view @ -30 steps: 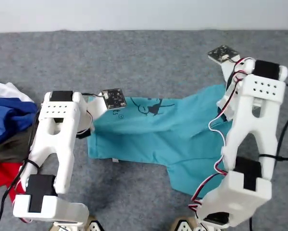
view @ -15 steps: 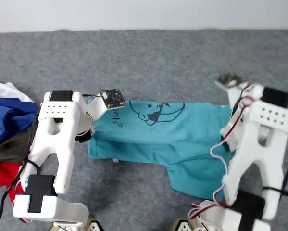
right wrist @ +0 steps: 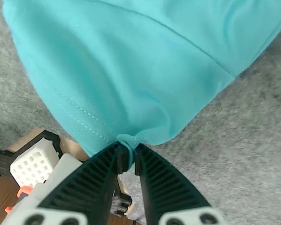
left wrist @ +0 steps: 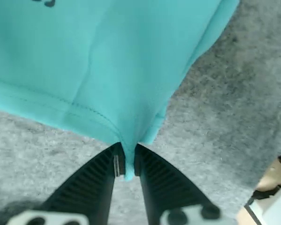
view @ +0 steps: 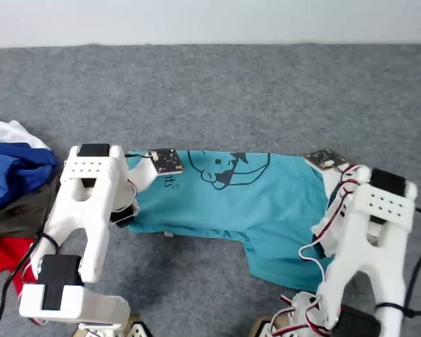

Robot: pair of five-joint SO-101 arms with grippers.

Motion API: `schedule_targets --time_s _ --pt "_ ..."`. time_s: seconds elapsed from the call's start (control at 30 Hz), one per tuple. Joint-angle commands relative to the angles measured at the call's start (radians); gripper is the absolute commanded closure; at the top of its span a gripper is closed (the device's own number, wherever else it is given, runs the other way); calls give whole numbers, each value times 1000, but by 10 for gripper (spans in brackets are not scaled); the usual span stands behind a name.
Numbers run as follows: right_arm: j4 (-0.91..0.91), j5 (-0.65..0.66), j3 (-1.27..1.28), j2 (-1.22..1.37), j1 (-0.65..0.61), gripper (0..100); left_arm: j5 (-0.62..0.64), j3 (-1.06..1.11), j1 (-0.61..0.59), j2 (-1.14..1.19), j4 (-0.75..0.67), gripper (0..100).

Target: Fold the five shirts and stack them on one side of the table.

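Note:
A teal shirt [view: 231,200] with a dark print lies stretched across the middle of the grey carpeted table [view: 217,91]. My left gripper [left wrist: 126,165] is shut on a pinch of the shirt's hem at its left end, under the left arm [view: 83,203]. At the shirt's right end, beneath the right arm [view: 368,232], my right gripper [right wrist: 127,154] is shut on a bunched fold of the teal shirt [right wrist: 131,70]. One sleeve [view: 280,263] hangs toward the near edge.
A loose pile sits at the table's left edge: a white shirt [view: 3,132], a blue shirt [view: 10,172], a dark grey shirt [view: 13,217] and a red shirt [view: 3,253]. Bare carpet stretches along the far side.
The right arm has drawn the shirt's right far corner toward the near side, straightening the far edge so more of the print now shows. The left arm shifted only slightly.

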Motion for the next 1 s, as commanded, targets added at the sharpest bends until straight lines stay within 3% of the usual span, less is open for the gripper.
schedule_targets --time_s 0.0,0.13,0.33,0.57,0.83,0.97 --pt "-7 43 6 -42 41 987 3 -4 -6 -5 11 971" --pt "1 54 6 -42 53 961 80 -7 -9 -14 12 907" --pt "56 52 -2 -44 51 794 158 -18 -3 -15 48 859" --pt "120 52 -172 -38 47 800 167 -199 -11 -15 195 859" --pt "-44 44 -305 -35 47 807 299 -503 -2 -14 210 859" --pt "-58 44 -321 -44 45 940 410 -561 37 -14 213 913"
